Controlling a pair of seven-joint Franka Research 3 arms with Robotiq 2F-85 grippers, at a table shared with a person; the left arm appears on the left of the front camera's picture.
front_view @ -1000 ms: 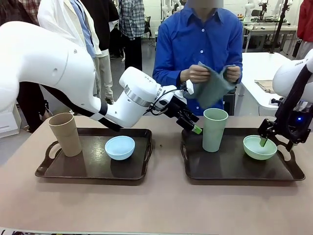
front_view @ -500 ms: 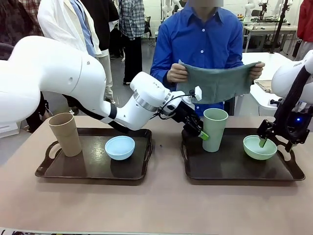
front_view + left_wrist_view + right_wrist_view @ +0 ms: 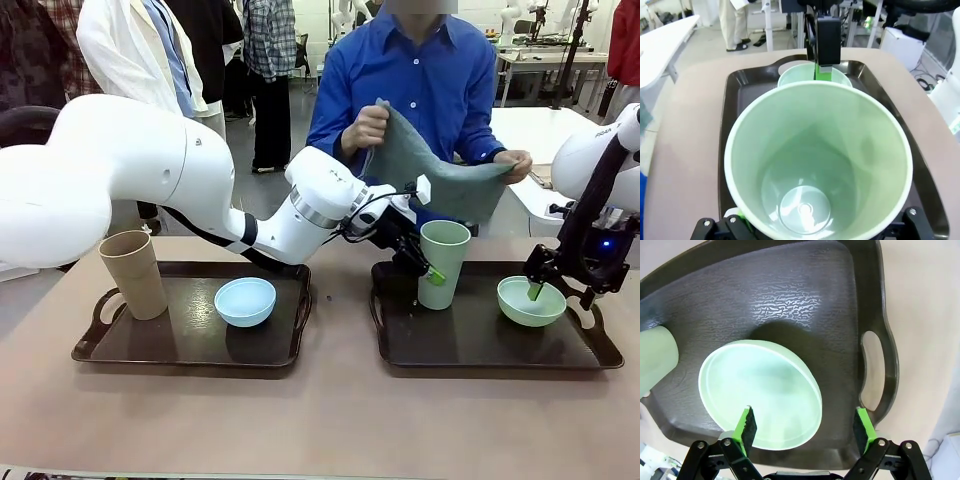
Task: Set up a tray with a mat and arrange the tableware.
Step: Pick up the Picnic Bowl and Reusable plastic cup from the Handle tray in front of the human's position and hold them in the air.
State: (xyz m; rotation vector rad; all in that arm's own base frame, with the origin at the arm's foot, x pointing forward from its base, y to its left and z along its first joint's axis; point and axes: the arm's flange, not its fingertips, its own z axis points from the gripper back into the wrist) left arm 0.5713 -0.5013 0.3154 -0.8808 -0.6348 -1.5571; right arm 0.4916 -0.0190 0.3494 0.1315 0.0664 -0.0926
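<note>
- Left gripper [image 3: 437, 268] straddles the tall pale-green handleless plastic cup [image 3: 445, 255] at about mid-height. One green pad lies against the near wall. Can't tell whether the jaws have actually clamped, because the cup hides the pads in the left wrist view.
- The cup stands at the left end of the right-hand dark brown handled tray [image 3: 480, 350], leaning slightly. Its base is on the tray floor.
- Right gripper [image 3: 803, 420] is released, jaws wide. One finger is inside the small round pale-green bowl [image 3: 760, 390], the other outside its rim, over the tray floor by the handle slot. That sets up a rim pinch, with nothing gripped yet.
- The bowl sits at that tray's right end.
- The person's hands [image 3: 366, 130] hold a grey-green cloth mat [image 3: 430, 170] spread above the tray's far side.
- My read: the cup and bowl occupy the spot the mat needs, so both arms are placed to lift them clear while the mat goes down.
- The left-hand tray [image 3: 180, 345] carries the tall tan cup [image 3: 132, 275] and the light blue bowl [image 3: 245, 301], with no mat under them.
- Risk: a side grip on a smooth tapered cup may slip or tip it.
</note>
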